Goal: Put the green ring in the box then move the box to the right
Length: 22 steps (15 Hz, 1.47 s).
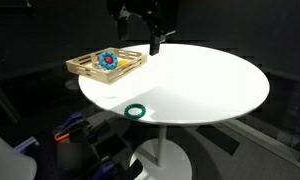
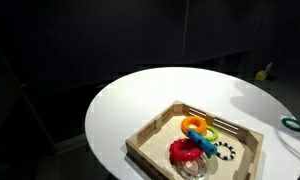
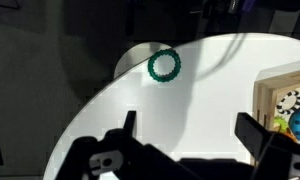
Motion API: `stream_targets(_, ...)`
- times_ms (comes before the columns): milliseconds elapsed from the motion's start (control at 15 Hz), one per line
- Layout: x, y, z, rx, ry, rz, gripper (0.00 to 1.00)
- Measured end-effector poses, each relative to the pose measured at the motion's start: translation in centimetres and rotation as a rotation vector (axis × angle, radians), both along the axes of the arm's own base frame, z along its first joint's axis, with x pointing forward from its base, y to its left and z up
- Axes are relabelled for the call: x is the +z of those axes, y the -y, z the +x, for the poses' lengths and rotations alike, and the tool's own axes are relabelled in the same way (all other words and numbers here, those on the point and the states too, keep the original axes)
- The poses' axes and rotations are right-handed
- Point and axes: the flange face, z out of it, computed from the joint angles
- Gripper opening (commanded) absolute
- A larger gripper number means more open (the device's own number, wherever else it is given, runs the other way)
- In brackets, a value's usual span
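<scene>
I am holding my gripper wide open with nothing between the jaws. In the wrist view my two dark fingers are standing well apart over the bare white table. In an exterior view the gripper is hanging above the far side of the round table. It is clear of the surface and near one corner of the box, but not touching it.

The green ring is lying flat on the table close to its front edge, well apart from both the box and my gripper. In the wrist view the green ring is sitting near the table's rim, beyond my fingertips, with nothing touching it. In an exterior view it is showing whole near the frame's edge, on the table and apart from the box.

The box is resting on the table, and the green ring is not in it. Only part of the box is showing at the side of the wrist view.

Other toys are lying inside the box. A blue-and-red round toy is showing in an exterior view. In an exterior view an orange ring, a red ring and a black-and-white ring are lying around the middle of it.
</scene>
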Motion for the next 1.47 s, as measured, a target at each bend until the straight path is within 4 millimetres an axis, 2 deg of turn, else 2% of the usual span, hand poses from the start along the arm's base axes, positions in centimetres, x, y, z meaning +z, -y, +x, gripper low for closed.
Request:
stream_targets(267,-2.0,-1.1,1.6,-0.017,0.0,-0.039,1.0)
stream_targets(733,-7.5,-2.9,3.6,-0.029,-0.061,-0.087,1.0)
stream_targets(1133,-11.9,-3.9,4.1,-0.028,-0.138,-0.116,1.0)
stream_targets(1467,-14.3,-4.2,4.2,-0.021,-0.171,-0.148,1.0)
